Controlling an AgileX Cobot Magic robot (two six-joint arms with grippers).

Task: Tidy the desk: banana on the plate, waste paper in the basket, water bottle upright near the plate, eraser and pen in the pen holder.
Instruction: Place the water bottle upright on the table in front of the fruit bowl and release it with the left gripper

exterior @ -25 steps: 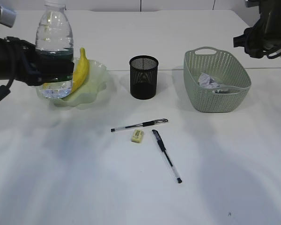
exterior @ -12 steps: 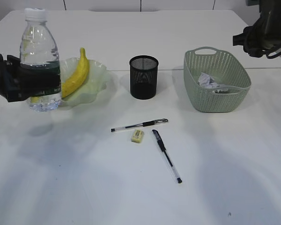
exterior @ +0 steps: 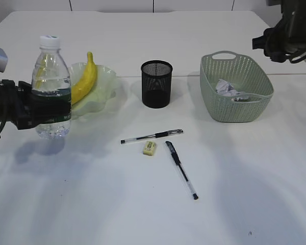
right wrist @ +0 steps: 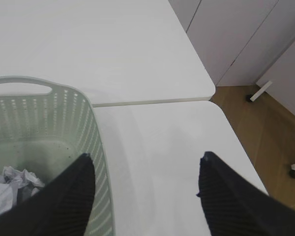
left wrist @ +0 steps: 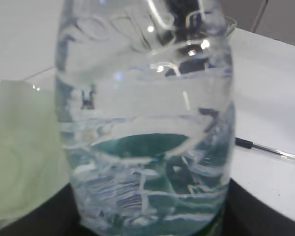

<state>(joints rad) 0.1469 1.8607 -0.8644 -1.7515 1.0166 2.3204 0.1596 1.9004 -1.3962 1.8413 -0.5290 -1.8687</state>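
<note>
My left gripper (exterior: 47, 109) is shut on the water bottle (exterior: 51, 87), which stands upright with its white cap on top, just left of and in front of the plate (exterior: 106, 84). Whether its base touches the desk I cannot tell. The bottle (left wrist: 145, 123) fills the left wrist view. The banana (exterior: 85, 79) lies in the plate. The waste paper (exterior: 228, 88) is inside the basket (exterior: 234, 104). Two pens (exterior: 153, 136) (exterior: 181, 168) and the eraser (exterior: 149, 148) lie on the desk in front of the pen holder (exterior: 156, 84). My right gripper (right wrist: 145, 167) hangs open and empty above the basket's right rim (right wrist: 96, 147).
The desk's right edge and a rounded corner (right wrist: 211, 91) lie just beyond the basket, with wooden floor past them. A seam between two tabletops runs behind the plate, holder and basket. Bare white surface stretches across the front of the desk.
The left gripper has lowered the bottle from in front of the plate to a spot left of and in front of it. The right arm has not moved.
</note>
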